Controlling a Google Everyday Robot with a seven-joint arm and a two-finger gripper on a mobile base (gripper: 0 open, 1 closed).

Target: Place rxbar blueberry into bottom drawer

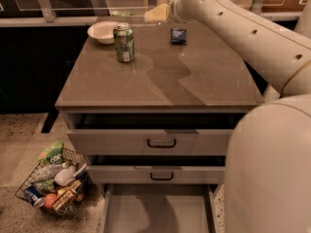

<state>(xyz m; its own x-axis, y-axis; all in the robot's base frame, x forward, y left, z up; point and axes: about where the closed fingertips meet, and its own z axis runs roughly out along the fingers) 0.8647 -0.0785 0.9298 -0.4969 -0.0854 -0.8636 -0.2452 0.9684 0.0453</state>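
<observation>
Nearest you, the bottom drawer [146, 216] stands open, and you can see its plain grey floor with nothing lying on it. The robot's pale body [269, 174] fills the lower right and hides the right ends of the top and middle drawers. On the floor to the left sits a wire basket [52, 184] heaped with packets, bottles and a blue can.

Above the bottom drawer you see the middle drawer [126, 174] and then the top drawer [112, 142]. Each has a black handle and stands a little way out, with a dark gap over it.

On the brown surface [160, 81] a green can [124, 42] stands upright left of centre. A white bowl [103, 32] sits just behind it, near the back left corner. The rxbar blueberry [178, 36] lies flat towards the back, right of the can and well apart from it.

The arm [233, 21] reaches in from the right. It carries the tool [158, 12] over the back edge, behind and left of the bar and clear of it. You cannot tell whether the tool is apart or together.
</observation>
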